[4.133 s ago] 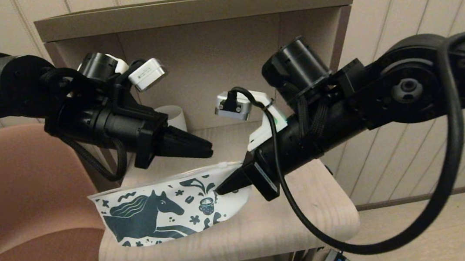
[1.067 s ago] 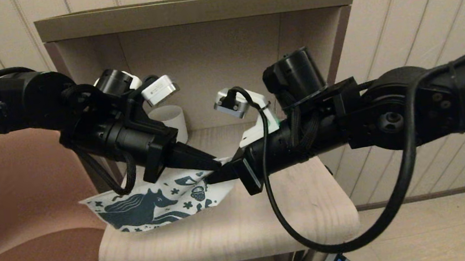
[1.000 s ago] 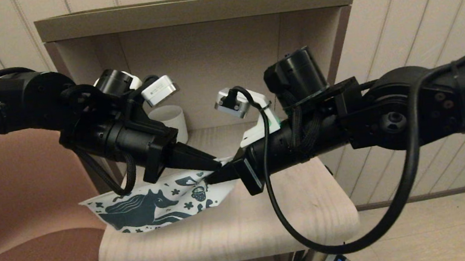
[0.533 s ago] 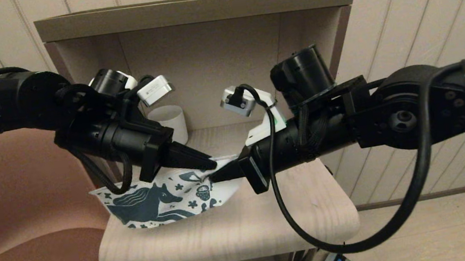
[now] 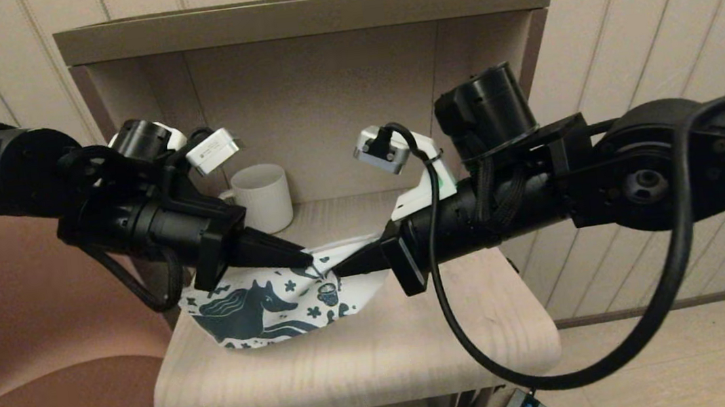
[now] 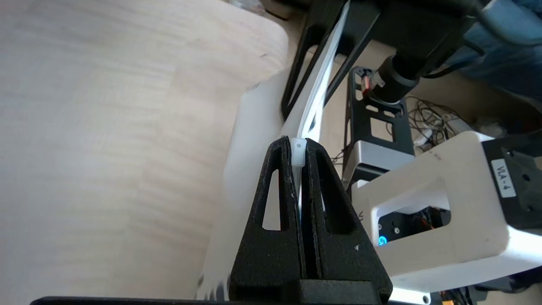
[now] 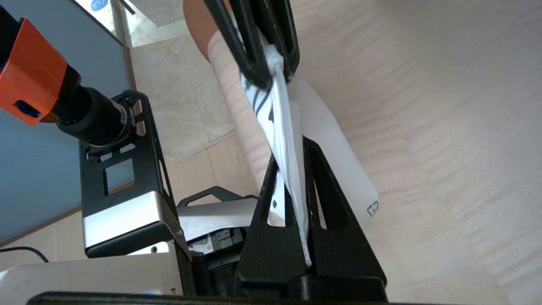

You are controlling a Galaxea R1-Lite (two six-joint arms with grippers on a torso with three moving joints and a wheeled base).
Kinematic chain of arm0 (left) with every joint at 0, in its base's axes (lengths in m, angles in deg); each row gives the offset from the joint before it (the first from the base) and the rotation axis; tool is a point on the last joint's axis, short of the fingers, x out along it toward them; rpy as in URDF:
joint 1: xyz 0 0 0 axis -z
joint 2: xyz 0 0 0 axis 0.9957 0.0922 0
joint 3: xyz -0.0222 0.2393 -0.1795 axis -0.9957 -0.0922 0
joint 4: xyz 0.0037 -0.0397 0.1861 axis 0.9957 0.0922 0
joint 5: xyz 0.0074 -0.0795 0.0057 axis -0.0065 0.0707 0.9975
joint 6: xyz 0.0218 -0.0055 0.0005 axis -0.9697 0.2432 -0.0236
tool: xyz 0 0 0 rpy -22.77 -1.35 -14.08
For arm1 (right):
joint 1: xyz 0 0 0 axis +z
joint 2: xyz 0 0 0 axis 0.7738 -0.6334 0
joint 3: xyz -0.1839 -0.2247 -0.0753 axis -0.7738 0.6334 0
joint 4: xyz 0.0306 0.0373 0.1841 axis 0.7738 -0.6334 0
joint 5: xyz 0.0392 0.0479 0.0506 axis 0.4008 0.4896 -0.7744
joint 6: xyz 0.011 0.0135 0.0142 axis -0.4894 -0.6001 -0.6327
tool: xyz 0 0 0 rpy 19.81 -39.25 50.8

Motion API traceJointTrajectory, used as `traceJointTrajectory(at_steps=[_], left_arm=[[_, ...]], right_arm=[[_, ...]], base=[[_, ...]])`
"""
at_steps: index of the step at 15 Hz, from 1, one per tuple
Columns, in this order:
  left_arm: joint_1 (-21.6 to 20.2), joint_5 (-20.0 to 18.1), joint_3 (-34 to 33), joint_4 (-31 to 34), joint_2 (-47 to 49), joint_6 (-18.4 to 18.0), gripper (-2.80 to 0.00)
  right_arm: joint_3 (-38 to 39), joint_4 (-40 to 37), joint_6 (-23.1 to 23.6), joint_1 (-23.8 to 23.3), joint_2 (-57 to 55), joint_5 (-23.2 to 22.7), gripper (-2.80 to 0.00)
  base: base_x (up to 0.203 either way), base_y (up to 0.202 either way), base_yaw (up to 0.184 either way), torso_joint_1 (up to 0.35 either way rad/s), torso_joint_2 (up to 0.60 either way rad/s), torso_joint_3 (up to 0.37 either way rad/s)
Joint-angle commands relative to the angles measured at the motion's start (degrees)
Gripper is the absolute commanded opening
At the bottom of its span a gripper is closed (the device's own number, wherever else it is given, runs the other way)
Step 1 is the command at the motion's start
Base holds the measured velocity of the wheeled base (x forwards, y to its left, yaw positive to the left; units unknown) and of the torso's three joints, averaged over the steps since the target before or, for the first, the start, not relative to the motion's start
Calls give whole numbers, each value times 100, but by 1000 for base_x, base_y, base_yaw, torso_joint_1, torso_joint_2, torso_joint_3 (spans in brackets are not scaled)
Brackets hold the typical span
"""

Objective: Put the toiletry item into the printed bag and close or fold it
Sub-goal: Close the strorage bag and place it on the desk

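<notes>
The printed bag (image 5: 258, 307), white with a teal horse, hangs just above the wooden table (image 5: 367, 360), sagging between my two grippers. My left gripper (image 5: 307, 260) is shut on the white zipper pull (image 6: 299, 151) at the bag's top edge. My right gripper (image 5: 339, 272) is shut on the bag's top right corner (image 7: 288, 178). In the left wrist view, my left gripper (image 6: 296, 146) faces the taut zipper strip (image 6: 322, 80) running to the right fingers. In the right wrist view, my right gripper (image 7: 292, 154) sees the bag (image 7: 281, 114) stretched toward the left fingers (image 7: 254, 63). No toiletry item shows.
A white mug (image 5: 263, 198) stands at the back of the table inside the shelf alcove (image 5: 316, 99). A pink chair (image 5: 24, 351) stands close on the left. The table's front half lies bare below the bag.
My left gripper came down, shut on the zipper pull beside the right gripper, and has now drawn left away from it. The bag has shifted right and bunched up. The right gripper moved slightly right.
</notes>
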State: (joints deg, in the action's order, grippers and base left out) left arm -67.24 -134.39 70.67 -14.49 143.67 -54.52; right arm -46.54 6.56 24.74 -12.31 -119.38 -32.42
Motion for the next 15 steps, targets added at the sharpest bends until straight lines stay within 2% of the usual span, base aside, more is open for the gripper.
traceJointTrajectory(at_steps=[1, 6, 15], left_arm=[[-76, -36, -184, -49, -82, -23, -280], [-319, -53, -677, -256, -195, -94, -280], [-491, -49, -725, -259, -259, -150, -280]], right_arm=[[19, 24, 6, -8, 52, -16, -280], [56, 42, 6, -78, 131, -20, -280], [98, 104, 14, -496, 515, -20, -280]], base=[[0, 0, 0, 0, 0, 0], [0, 0, 0, 0, 0, 0], [0, 0, 0, 0, 0, 0]])
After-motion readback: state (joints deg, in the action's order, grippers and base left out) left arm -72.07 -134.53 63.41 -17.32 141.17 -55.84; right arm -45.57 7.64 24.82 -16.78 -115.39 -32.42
